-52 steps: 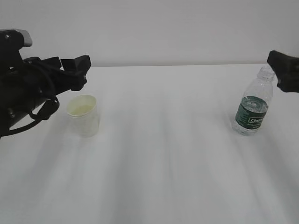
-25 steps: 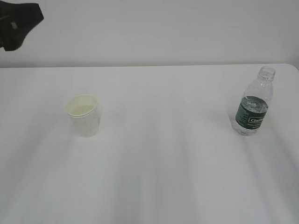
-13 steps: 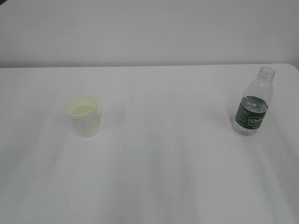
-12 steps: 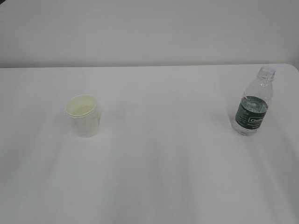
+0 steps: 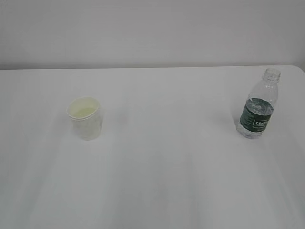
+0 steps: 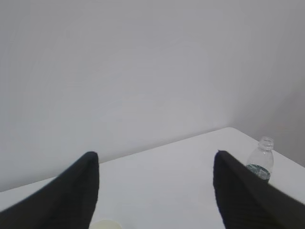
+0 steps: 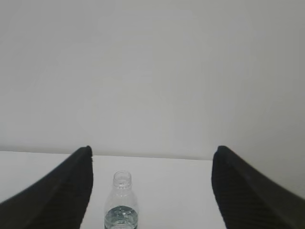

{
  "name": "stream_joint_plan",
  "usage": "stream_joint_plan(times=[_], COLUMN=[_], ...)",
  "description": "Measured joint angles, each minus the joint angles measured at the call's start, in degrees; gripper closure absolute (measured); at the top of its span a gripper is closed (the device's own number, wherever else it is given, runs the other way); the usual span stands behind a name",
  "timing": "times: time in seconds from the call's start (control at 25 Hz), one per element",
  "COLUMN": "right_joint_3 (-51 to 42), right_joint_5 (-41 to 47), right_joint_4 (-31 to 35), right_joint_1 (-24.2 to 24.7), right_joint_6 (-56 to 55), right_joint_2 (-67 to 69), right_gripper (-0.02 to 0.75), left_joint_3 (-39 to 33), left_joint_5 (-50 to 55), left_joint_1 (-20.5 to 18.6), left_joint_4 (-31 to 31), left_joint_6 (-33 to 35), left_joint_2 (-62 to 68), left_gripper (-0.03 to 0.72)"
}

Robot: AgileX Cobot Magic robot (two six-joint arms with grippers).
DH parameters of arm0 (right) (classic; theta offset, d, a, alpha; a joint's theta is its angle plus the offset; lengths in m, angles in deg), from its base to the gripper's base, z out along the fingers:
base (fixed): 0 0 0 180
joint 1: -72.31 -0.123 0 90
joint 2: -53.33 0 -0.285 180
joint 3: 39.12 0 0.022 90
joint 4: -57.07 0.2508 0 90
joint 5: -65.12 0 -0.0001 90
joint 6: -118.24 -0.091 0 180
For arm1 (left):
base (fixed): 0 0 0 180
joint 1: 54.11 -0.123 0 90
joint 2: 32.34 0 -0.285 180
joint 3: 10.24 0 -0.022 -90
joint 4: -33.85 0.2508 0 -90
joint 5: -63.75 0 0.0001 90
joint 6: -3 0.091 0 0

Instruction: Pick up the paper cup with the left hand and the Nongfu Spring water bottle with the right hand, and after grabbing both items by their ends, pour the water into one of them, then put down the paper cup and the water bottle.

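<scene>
Right now the paper cup [image 5: 86, 118] stands upright on the left part of the white worktop [image 5: 162, 157], its pale cream inside open to the top. Well apart from it, near the right edge of the worktop, the water bottle [image 5: 259, 103] also stands upright, uncapped, with its dark green label band around the middle. Clear water [image 5: 255, 128] shows through the lower part of its wall; how much is in the cup cannot be told from this view. Neither arm appears in the exterior view, and nothing touches either item.

From the left wrist view, the left hand [image 6: 155, 188] is held high above the worktop and looks out toward the plain wall [image 6: 143, 71]. Its 2 black fingers [image 6: 71, 195] are spread wide with nothing between them. Only a sliver of the cup's rim [image 6: 105, 224] peeks in at the bottom edge, below the gap and toward the left finger, and the bottle [image 6: 260, 160] sits far off, just beside the right finger's outline.

From the right wrist view, the right hand [image 7: 150, 191] is likewise raised and apart from everything. Its 2 fingers [image 7: 248, 191] are spread wide and hold nothing. The bottle [image 7: 122, 200] stands lower down inside the gap, closer to the left finger, its open threaded neck facing up and the top of its green label just visible at the bottom edge.
</scene>
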Motion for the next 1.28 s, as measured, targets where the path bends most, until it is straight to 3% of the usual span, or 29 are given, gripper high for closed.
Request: stream_joint_plan(times=[0.6,1.04,1.28], right_joint_3=[6.78,12.45,12.45], right_joint_5=[22.72,45.19,55.5], right_joint_4=[1.39,10.24,14.2], right_joint_1=[0.0,0.0,0.0], right_joint_6=[0.83,11.18,12.2], right_joint_2=[-13.24,-15.04,-15.28], right_gripper=[0.148,0.148,0.148], left_joint_3=[0.0,0.0,0.0], left_joint_5=[23.8,43.4,52.7], left_joint_1=[0.0,0.0,0.0], left_joint_4=[5.72,5.76,5.66], left_joint_6=[0.0,0.1,0.1], left_joint_2=[-14.45,-18.3,-18.4], left_gripper=[0.155,0.159,0.205])
